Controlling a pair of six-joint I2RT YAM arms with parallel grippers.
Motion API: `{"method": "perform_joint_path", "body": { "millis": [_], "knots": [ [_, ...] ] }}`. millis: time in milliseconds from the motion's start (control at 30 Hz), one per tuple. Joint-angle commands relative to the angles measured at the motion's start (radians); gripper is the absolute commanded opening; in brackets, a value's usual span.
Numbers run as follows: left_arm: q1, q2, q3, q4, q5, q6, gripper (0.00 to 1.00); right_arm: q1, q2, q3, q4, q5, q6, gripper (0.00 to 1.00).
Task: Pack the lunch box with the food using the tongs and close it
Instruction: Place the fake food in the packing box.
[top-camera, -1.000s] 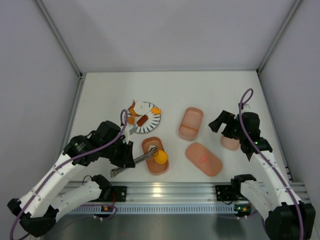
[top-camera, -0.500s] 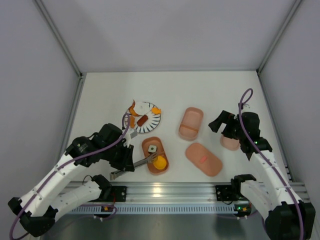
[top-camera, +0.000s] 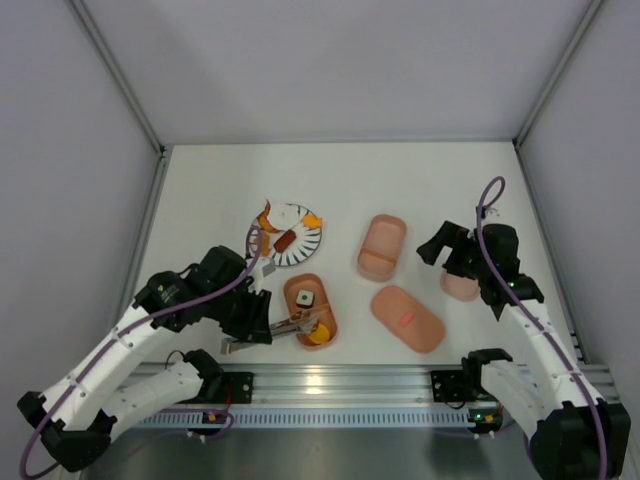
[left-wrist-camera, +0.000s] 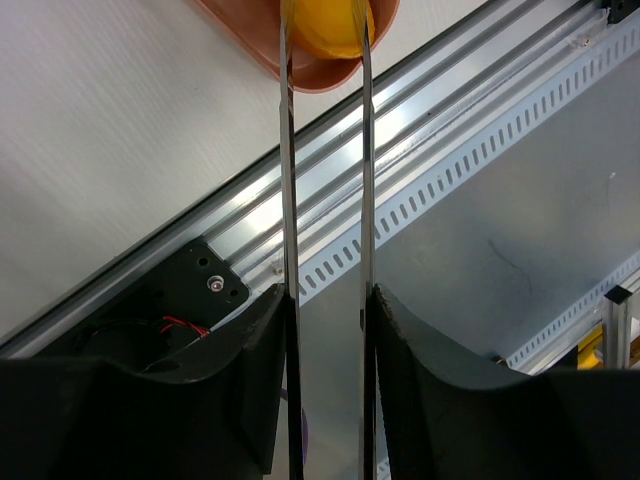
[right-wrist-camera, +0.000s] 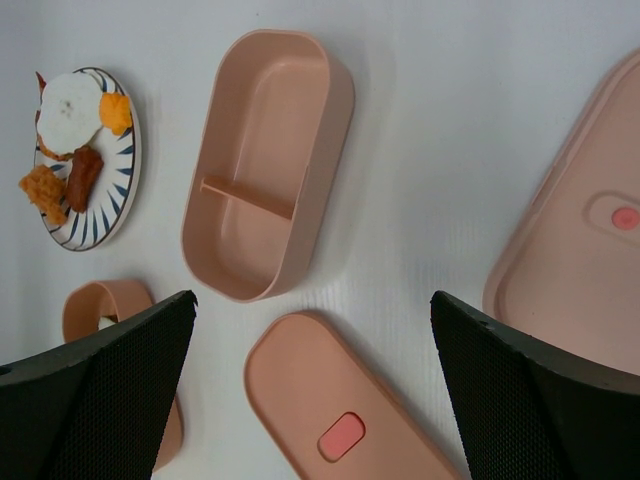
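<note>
Top external view: the left end effector (top-camera: 248, 322) grips the tongs (top-camera: 285, 325) near their joined end, low over the front of the desk (top-camera: 200, 190). The tips of the tongs reach into the near tray (top-camera: 296, 283) of the lunch box. A yellow piece (top-camera: 318, 334) lies at the front end of that tray and a white piece with a dark centre (top-camera: 303, 298) in its far compartment. From the left wrist, the two thin arms of the tongs (left-wrist-camera: 288, 200) run between the fingers (left-wrist-camera: 250, 380), pressed against them, and straddle the yellow piece (left-wrist-camera: 325, 25) just past the aluminium rail (left-wrist-camera: 420, 130). The right end effector (top-camera: 447, 250) hovers at the right with its jaws wide apart and nothing between them. Its wrist camera looks down on the empty second tray (right-wrist-camera: 265, 165), a lid (right-wrist-camera: 330, 400) with a red tab beside it, a second lid (right-wrist-camera: 580, 270) at the right edge, and the striped plate (right-wrist-camera: 95, 225) carrying orange, brown and white pieces.
</note>
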Motion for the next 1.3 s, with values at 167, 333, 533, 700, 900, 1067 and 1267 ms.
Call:
{"method": "perform_joint_path", "body": {
  "millis": [167,333,533,700,900,1067,1267],
  "knots": [
    [-0.004,0.016,0.057,-0.003,-0.009,0.002,0.45,-0.016,0.004,0.015,0.072,0.0,-0.006,0.99],
    [-0.004,0.025,0.123,0.001,-0.054,-0.005,0.46,-0.016,0.01,0.017,0.078,-0.001,-0.008,0.99],
    [-0.004,0.062,0.249,0.024,-0.198,-0.045,0.47,-0.016,0.019,0.027,0.084,-0.008,-0.011,0.99],
    [-0.004,0.138,0.297,0.073,-0.342,-0.084,0.47,-0.016,0.027,0.03,0.091,-0.012,-0.015,0.99],
    [-0.002,0.217,0.315,0.145,-0.543,-0.111,0.47,-0.016,0.03,0.026,0.106,-0.027,-0.018,0.99],
    [0.013,0.285,0.335,0.204,-0.643,-0.102,0.48,-0.016,0.039,0.029,0.123,-0.044,-0.008,1.0],
    [0.039,0.361,0.328,0.318,-0.581,-0.079,0.49,-0.018,0.035,0.027,0.124,-0.046,-0.008,0.99]
  ]
}}
